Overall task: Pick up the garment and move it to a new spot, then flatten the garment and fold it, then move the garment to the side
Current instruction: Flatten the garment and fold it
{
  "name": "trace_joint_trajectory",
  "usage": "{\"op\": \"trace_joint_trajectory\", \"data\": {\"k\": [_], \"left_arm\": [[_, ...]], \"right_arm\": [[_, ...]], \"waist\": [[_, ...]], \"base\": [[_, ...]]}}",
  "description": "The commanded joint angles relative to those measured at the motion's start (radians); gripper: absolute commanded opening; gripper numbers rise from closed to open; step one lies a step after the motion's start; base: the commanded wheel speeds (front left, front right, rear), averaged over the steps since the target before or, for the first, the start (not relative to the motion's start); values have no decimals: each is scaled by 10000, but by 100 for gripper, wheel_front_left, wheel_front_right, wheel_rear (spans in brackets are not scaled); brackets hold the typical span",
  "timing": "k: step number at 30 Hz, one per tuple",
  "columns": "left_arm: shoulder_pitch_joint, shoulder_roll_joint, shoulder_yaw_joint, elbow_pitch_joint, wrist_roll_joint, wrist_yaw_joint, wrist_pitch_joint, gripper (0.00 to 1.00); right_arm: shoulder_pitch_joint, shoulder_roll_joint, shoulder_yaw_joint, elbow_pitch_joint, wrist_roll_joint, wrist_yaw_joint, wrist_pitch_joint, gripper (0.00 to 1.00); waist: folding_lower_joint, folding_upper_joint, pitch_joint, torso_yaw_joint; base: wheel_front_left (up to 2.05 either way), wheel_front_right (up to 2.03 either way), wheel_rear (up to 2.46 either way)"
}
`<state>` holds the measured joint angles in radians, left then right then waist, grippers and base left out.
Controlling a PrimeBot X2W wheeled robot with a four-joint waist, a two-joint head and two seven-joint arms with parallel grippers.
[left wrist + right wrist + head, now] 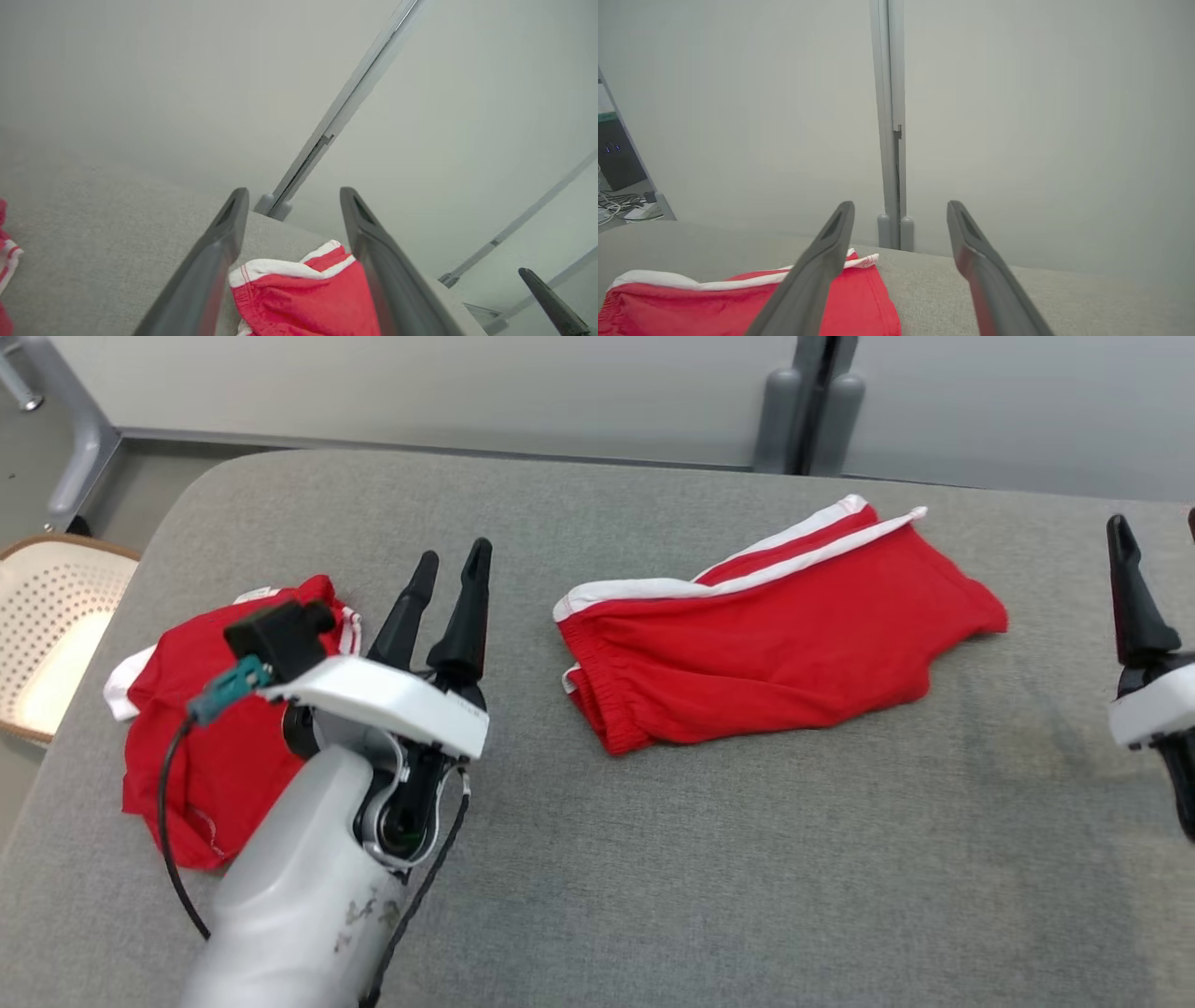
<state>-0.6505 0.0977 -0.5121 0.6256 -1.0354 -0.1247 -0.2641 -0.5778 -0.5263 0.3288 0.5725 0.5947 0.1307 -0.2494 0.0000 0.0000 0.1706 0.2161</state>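
Observation:
A red garment (pixel 766 635) with white side stripes lies folded flat in the middle of the grey padded table (pixel 653 859). It also lies low between my left fingers in the left wrist view (pixel 303 298) and at the lower left of the right wrist view (pixel 738 303). My left gripper (pixel 454 555) hovers open and empty just left of it, fingers (pixel 233 210) spread apart. My right gripper (pixel 1155 523) stands open and empty at the right edge, well clear of the cloth. A second red garment (pixel 205 747) lies crumpled at the left, partly hidden by my left arm.
A cream perforated basket (pixel 56 625) sits beyond the table's left edge. A grey wall with a vertical post (pixel 808 411) runs behind the table. Bare grey padding stretches along the front and to the right of the folded garment.

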Motion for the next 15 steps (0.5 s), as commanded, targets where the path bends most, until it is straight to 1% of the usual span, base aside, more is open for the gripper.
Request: {"op": "trace_joint_trajectory", "data": {"k": [1,2,5,8,12,15], "left_arm": [[713,-52,549,-524,818,44,-1,100],[713,-52,549,-524,818,44,-1,100],[1808,-186,1375,-1449,2324,38,-1,100],[2781,-309,1872,-2139,3651,13,-2,100],[3821,-402,2476,-2884,4692,-36,-2,100],[4457,-438,2809,-3362,5130,-42,-2,100]], "right_arm": [[504,269,-241,-231,-352,1,-111,100],[504,269,-241,-231,-352,1,-111,100],[1315,742,-803,-751,-1005,1,-166,100],[2154,1352,-1474,-1399,-1688,1,-169,100],[3038,2068,-1971,-1980,-2511,1,-171,100],[3512,2520,-2263,-2235,-2858,-1,-172,100]], "waist": [[0,0,-396,-466],[0,0,-396,-466],[0,0,-499,-691],[0,0,-574,-862],[0,0,-649,-1075],[0,0,-704,-1182]], "base": [[0,0,0],[0,0,0],[0,0,0],[0,0,0],[0,0,0],[0,0,0]]}}
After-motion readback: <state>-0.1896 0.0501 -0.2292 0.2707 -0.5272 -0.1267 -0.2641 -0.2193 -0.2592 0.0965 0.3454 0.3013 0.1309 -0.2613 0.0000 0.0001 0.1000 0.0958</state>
